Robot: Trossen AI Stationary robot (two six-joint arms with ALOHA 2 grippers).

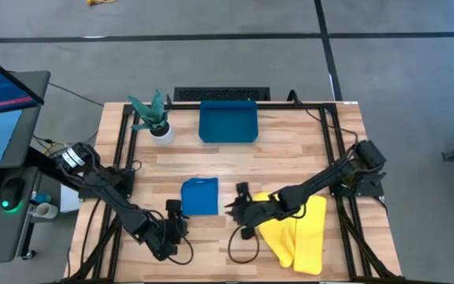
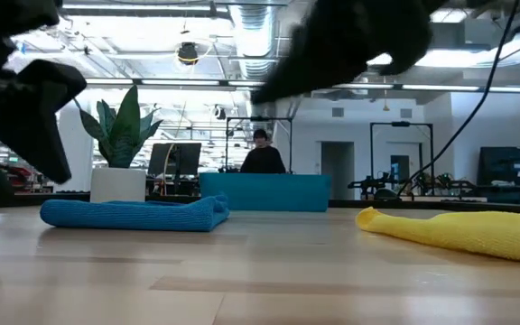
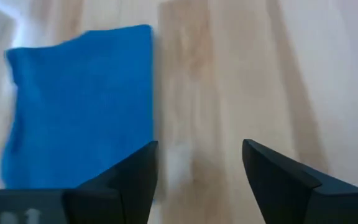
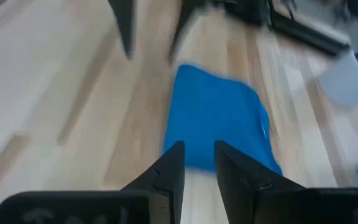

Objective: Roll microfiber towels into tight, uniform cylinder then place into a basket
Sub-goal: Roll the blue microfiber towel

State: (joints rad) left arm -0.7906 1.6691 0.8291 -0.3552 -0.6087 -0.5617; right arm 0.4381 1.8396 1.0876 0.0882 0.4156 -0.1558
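Blue towel [image 1: 199, 196] lies folded, unrolled, at table [image 1: 290, 142] centre; left tool [image 1: 175, 211] at its 7 o'clock gapes empty, right tool [image 1: 237, 201] at 3 half-closed, empty. Risk: one-sided pinch gives loose, crooked roll.

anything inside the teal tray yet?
Nothing visible inside the shallow teal-blue plastic tray: from above, its floor shows bare. The folded blue microfiber towel and the crumpled yellow microfiber towel both lie on the wooden table. Nothing covers the tray.

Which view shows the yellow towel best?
The high view: the yellow towel shows whole, crumpled at the table's right front, partly under the right arm. The low view catches only a flat side strip; neither wrist view shows it.
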